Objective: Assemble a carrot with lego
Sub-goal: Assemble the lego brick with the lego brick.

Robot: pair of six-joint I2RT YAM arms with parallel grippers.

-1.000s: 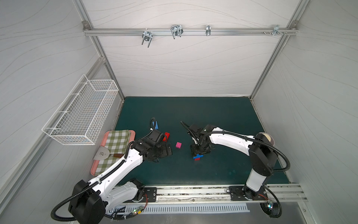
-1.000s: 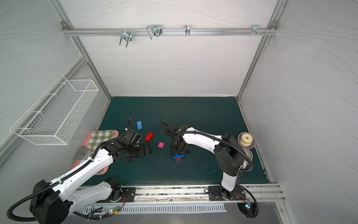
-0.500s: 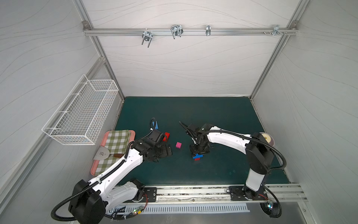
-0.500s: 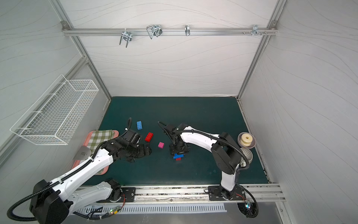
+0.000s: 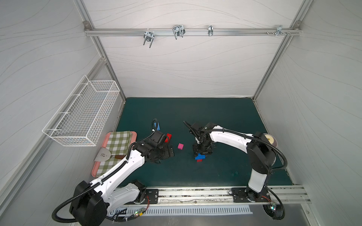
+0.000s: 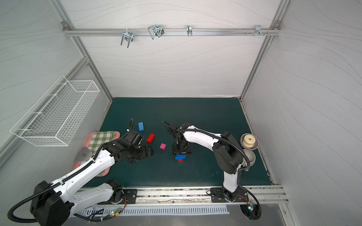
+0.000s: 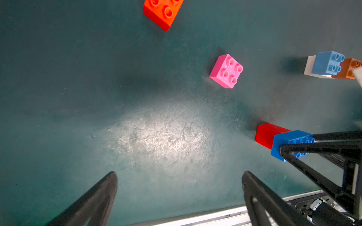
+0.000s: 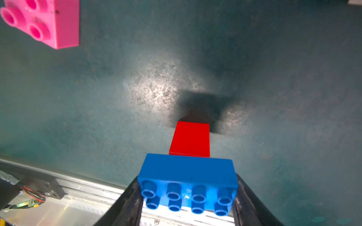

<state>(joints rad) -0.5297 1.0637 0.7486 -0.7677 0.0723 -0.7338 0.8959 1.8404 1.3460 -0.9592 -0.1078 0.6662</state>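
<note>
**Carrot (image 6: pixel 180 157) grows from its tip**

The left hand (image 7: pixel 180 174) hovers empty over the tabletop (image 6: pixel 195 117), jaws spread wide. A loose pink brick (image 6: pixel 162 146) lies between the arms. The right hand (image 8: pixel 187 187) clamps the blue brick (image 8: pixel 188 170), with the red tip (image 8: pixel 190 140) beneath, seemingly resting on the tabletop. Held level, studs up, it should take the pink brick squarely.

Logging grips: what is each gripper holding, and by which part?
The right gripper clamps the blue brick by its short ends; left gripper holds nothing.
</note>
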